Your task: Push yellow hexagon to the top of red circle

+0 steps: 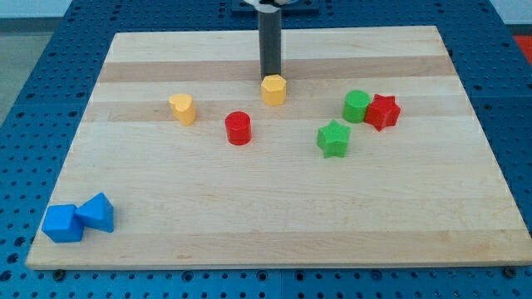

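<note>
- Beside red circle (pixel 238 128), up and to the view's right: yellow hexagon (pixel 273 90), well apart, not yet above it.
- Behind hexagon, touching its far edge: my tip (pixel 270 75); plain rod, no jaws; placed seemingly for a shove toward the camera.
- Left of circle: second yellow block (pixel 182 109), uninvolved.

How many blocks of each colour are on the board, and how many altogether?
Yellow: 2, hexagon and other yellow
Red: 2, circle and star
Green: 2, star and round green
Blue: 2, cube and other blue
Total: 8
</note>
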`<action>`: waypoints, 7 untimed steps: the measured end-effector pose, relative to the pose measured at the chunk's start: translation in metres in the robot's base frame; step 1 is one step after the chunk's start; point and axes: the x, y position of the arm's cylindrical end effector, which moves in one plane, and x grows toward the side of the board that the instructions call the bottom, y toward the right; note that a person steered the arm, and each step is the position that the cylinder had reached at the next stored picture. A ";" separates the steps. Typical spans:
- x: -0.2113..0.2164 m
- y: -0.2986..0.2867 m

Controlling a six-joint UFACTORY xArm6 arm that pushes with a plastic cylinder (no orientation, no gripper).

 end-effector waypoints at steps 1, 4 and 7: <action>0.002 -0.001; 0.009 0.034; 0.026 0.002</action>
